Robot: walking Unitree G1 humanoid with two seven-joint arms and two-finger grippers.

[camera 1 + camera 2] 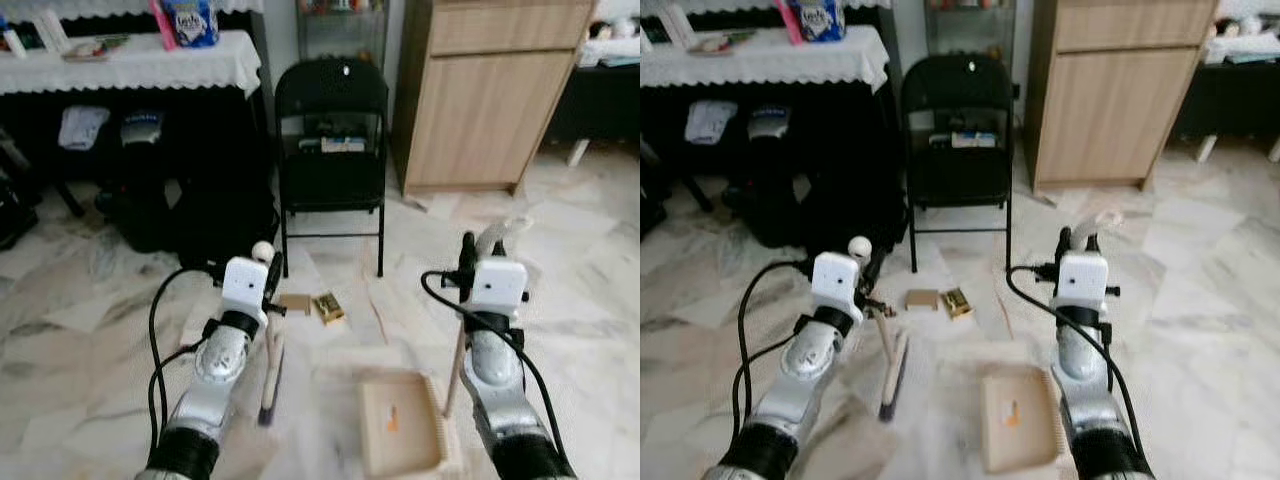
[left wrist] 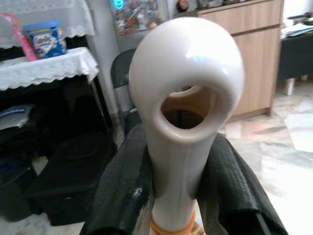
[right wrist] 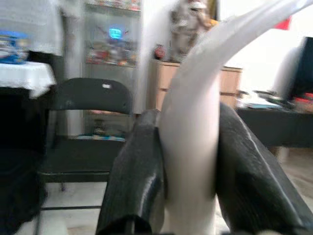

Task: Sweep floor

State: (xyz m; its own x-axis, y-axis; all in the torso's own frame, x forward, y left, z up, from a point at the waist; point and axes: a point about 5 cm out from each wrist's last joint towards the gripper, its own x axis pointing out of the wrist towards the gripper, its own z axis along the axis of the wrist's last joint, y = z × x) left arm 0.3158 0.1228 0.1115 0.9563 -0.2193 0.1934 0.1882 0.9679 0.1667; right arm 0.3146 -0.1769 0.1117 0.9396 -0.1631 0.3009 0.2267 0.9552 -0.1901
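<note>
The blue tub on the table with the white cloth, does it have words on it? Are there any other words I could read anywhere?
Blue tub on the table: it has white lettering, too blurred to read.
Small yellow packet on the floor: has a print, too small to read.
Things on the low shelf behind the black chair: labels too small to read.
Nothing else with writing can be read.

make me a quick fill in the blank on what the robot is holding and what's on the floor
The left gripper is shut on the ____ handle.
The right gripper holds the handle of the ____, whose tan tray lies on the floor.
The two small scraps lie in front of the black folding ____.

Missing words: broom; dustpan; chair
</note>
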